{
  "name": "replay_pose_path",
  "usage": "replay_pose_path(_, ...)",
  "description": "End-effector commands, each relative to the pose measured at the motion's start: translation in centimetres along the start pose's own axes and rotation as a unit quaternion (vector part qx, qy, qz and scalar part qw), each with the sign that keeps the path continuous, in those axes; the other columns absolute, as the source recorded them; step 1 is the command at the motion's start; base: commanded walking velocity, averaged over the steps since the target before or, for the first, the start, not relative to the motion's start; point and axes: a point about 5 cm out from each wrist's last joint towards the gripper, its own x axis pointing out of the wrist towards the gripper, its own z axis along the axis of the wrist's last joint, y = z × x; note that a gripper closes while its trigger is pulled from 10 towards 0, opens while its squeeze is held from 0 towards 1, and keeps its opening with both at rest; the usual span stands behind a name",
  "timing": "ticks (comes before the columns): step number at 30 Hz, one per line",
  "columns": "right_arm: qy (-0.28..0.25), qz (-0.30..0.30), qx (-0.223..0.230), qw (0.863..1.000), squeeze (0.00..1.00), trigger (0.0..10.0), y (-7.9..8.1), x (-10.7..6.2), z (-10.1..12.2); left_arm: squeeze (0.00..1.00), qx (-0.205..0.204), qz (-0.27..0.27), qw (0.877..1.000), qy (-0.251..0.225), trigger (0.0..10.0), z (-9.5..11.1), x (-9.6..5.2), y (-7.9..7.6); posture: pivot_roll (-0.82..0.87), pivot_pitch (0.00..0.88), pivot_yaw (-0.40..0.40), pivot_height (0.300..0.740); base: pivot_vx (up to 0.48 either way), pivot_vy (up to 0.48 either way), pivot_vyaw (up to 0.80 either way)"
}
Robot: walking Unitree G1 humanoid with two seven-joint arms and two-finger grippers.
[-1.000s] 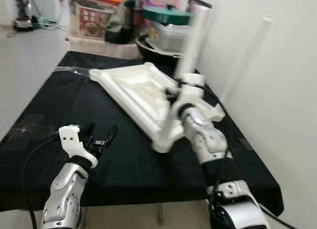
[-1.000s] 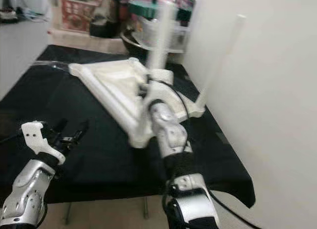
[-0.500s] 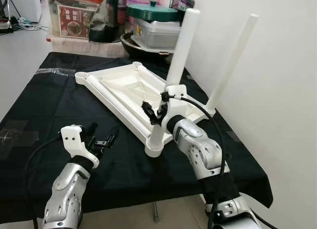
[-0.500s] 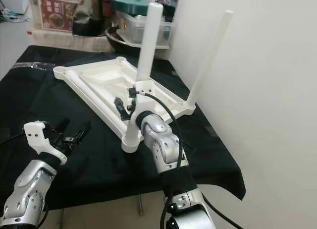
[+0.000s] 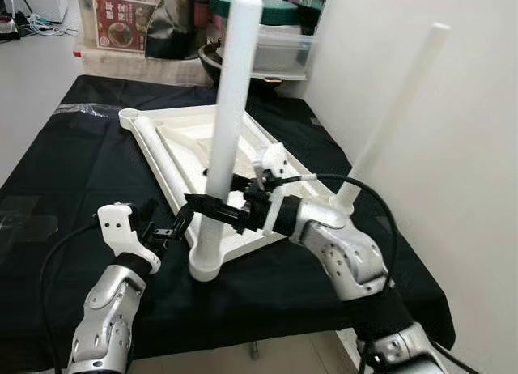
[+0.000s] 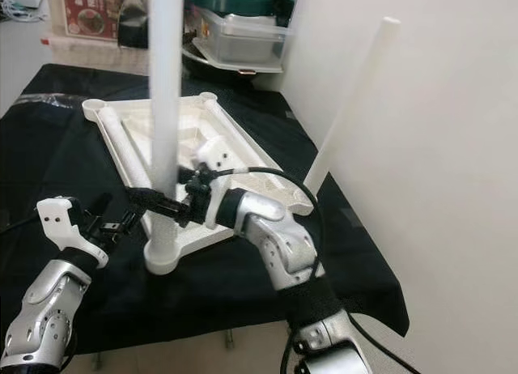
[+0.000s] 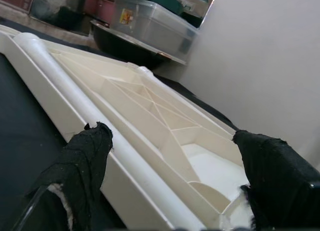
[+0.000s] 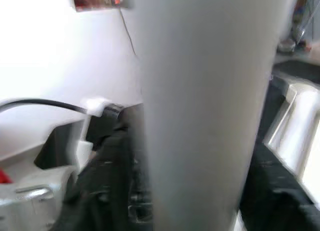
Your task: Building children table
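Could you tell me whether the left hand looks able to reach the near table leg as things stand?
Probably yes. The left hand hovers open just beside the near table leg, with its fingertips close to the tabletop's white edge. The right hand already grips that leg low down, so free space lies mainly above it.

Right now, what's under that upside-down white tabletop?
The white tabletop lies upside down on a black cloth that shows all around it. The cloth hides whatever supports it. The right gripper holds a white leg standing in the tabletop's near corner; the cloth beneath is hidden.
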Motion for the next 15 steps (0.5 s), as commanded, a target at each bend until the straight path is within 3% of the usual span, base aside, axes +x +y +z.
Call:
replay_pose_path(1, 0.042, -0.070, 0.008, 0.997, 0.00, 0.0, -1.3, 0.0, -1.3, 0.00, -0.007, -0.002, 1.000, 0.000, 10.0, -0.2, 0.1, -0.3, 0.18, 0.000, -0.233, 0.740, 0.000, 0.000, 0.00)
replay_pose_path(2, 0.042, -0.070, 0.008, 0.997, 0.00, 0.0, -1.3, 0.0, -1.3, 0.00, -0.007, -0.002, 1.000, 0.000, 10.0, -0.2, 0.1, -0.3, 0.18, 0.000, -0.233, 0.740, 0.000, 0.000, 0.00)
replay_pose_path(3, 0.070, -0.147, 0.010, 0.987, 0.00, 0.0, -2.5, 0.2, -2.0, 0.00, -0.007, -0.002, 1.000, 0.000, 10.0, -0.1, 0.1, -0.3, 0.17, 0.000, -0.231, 0.740, 0.000, 0.000, 0.00)
replay_pose_path(4, 0.085, -0.290, 0.031, 0.953, 0.00, 0.0, -4.8, -0.8, -2.8, 0.00, -0.009, -0.002, 1.000, 0.000, 10.0, -0.1, 0.1, -0.3, 0.17, 0.000, -0.227, 0.740, 0.000, 0.000, 0.00)
replay_pose_path(5, 0.096, -0.409, 0.057, 0.906, 0.00, 0.0, -6.5, -2.4, -3.7, 0.00, -0.010, -0.003, 1.000, -0.001, 10.0, -0.1, 0.0, -0.4, 0.17, 0.000, -0.226, 0.740, 0.000, 0.000, 0.00)
replay_pose_path(6, 0.096, -0.409, 0.057, 0.906, 0.00, 0.0, -6.5, -2.4, -3.7, 0.00, -0.010, -0.003, 1.000, -0.001, 10.0, -0.1, 0.0, -0.4, 0.17, 0.000, -0.226, 0.740, 0.000, 0.000, 0.00)
replay_pose_path(7, 0.101, -0.487, 0.076, 0.864, 0.00, 0.0, -7.4, -3.8, -4.5, 0.00, -0.011, -0.003, 1.000, -0.001, 10.0, -0.1, 0.0, -0.4, 0.17, 0.000, -0.226, 0.740, 0.000, 0.000, 0.00)
replay_pose_path(8, 0.101, -0.487, 0.076, 0.864, 0.00, 0.0, -7.4, -3.8, -4.5, 0.00, -0.011, -0.003, 1.000, -0.001, 10.0, -0.1, 0.0, -0.4, 0.17, 0.000, -0.226, 0.740, 0.000, 0.000, 0.00)
replay_pose_path(9, 0.108, -0.537, 0.084, 0.832, 0.00, 0.0, -7.8, -5.3, -5.3, 0.00, -0.012, -0.004, 1.000, -0.001, 10.0, -0.1, 0.0, -0.4, 0.17, 0.000, -0.226, 0.740, 0.000, 0.000, 0.00)
replay_pose_path(10, 0.108, -0.537, 0.084, 0.832, 0.00, 0.0, -7.8, -5.3, -5.3, 0.00, -0.012, -0.004, 1.000, -0.001, 10.0, -0.1, 0.0, -0.4, 0.17, 0.000, -0.226, 0.740, 0.000, 0.000, 0.00)
replay_pose_path(11, 0.108, -0.560, 0.082, 0.817, 0.00, 0.0, -7.7, -6.3, -5.7, 0.00, -0.012, -0.004, 1.000, -0.001, 10.0, -0.1, 0.0, -0.4, 0.16, 0.000, -0.222, 0.740, 0.000, 0.000, 0.00)
replay_pose_path(15, 0.102, -0.584, 0.069, 0.803, 0.00, 0.0, -7.1, -7.4, -5.8, 0.00, -0.012, -0.004, 1.000, -0.001, 10.0, 0.0, -0.1, -0.3, 0.15, 0.000, -0.215, 0.740, 0.000, 0.000, 0.00)
